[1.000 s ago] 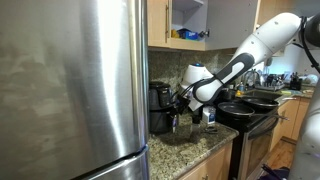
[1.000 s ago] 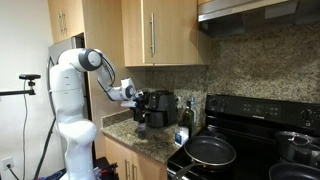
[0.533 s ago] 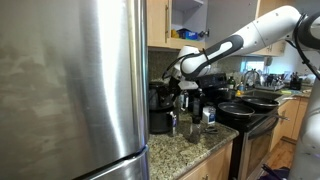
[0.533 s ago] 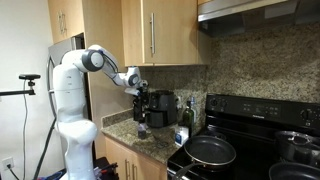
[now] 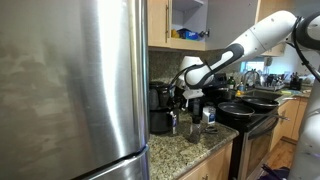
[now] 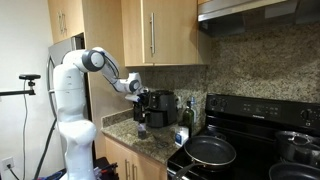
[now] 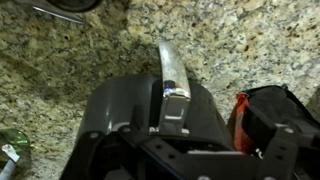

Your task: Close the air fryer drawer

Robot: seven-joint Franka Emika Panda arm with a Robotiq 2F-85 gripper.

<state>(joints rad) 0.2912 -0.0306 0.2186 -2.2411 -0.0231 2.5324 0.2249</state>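
Note:
The air fryer (image 7: 140, 120) is a black rounded appliance seen from above in the wrist view. A silver handle (image 7: 172, 75) sticks out of its front over the granite counter. It also stands on the counter in both exterior views (image 5: 160, 112) (image 6: 157, 105). The drawer is its lower front section (image 5: 160, 124); I cannot tell how far out it stands. My gripper (image 5: 186, 80) (image 6: 136, 88) hovers in front of the air fryer, below its top. Only dark parts of it show at the bottom of the wrist view, so its jaws cannot be read.
A black thing with a red part (image 7: 265, 118) stands right beside the air fryer. Bottles and a glass (image 5: 207, 115) sit on the granite counter (image 7: 60, 60). A stove with pans (image 6: 210, 152) is next to it. A steel fridge (image 5: 70, 90) and wooden cabinets (image 6: 160, 30) close in.
The gripper rose in front of the air fryer, then came down a little. The air fryer has not visibly moved.

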